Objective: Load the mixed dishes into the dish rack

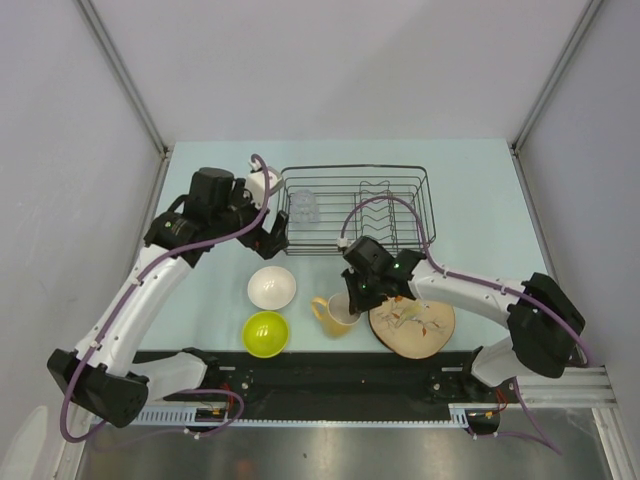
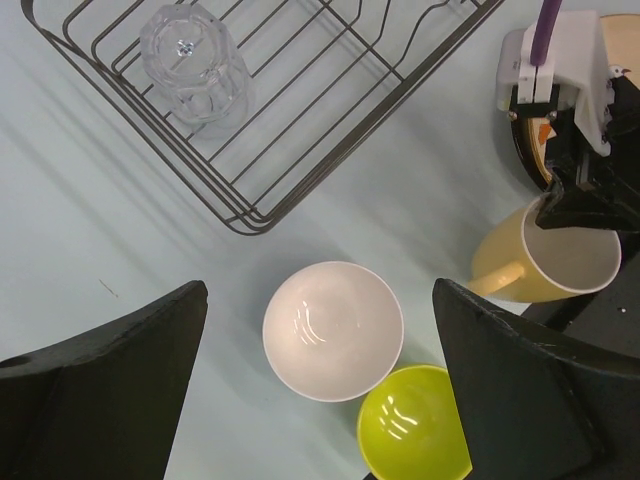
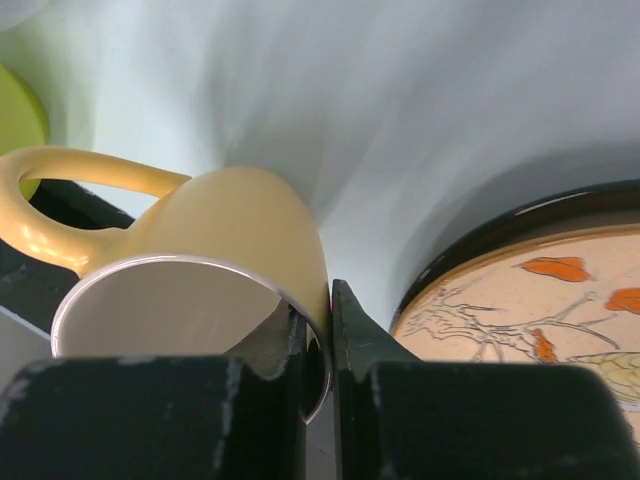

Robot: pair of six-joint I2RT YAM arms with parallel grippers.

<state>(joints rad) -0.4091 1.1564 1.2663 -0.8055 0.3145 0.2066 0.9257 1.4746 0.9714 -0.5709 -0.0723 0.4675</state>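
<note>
Clenching one finger inside and one outside the rim of the yellow-orange mug point(image 3: 230, 220), upright by the table's point(image 1: 470, 200) near edge, the right gripper point(image 3: 325, 330) had the dish rack point(image 1: 350, 168) directly beyond, toward the far edge.

The counter point(image 1: 225, 300) strip between the white bowl point(image 1: 271, 287) and the dish rack point(image 1: 330, 168) lies open; the wide-spread left end effector point(image 1: 272, 240) hangs over it. Inside the rack the clear drinking glass point(image 1: 303, 207) fills the left corner, upright prongs point(image 1: 372, 215) crowd the right half beneath a purple cable point(image 1: 385, 198), and the middle is bare wire. The mug point(image 1: 335, 315) is hemmed in: lime-green bowl point(image 1: 265, 333) to its left, leaf-pattern plate point(image 1: 412, 322) just beside on the right, a slim gap taking the outer finger of the right end effector point(image 3: 318, 335) pinching its rim
</note>
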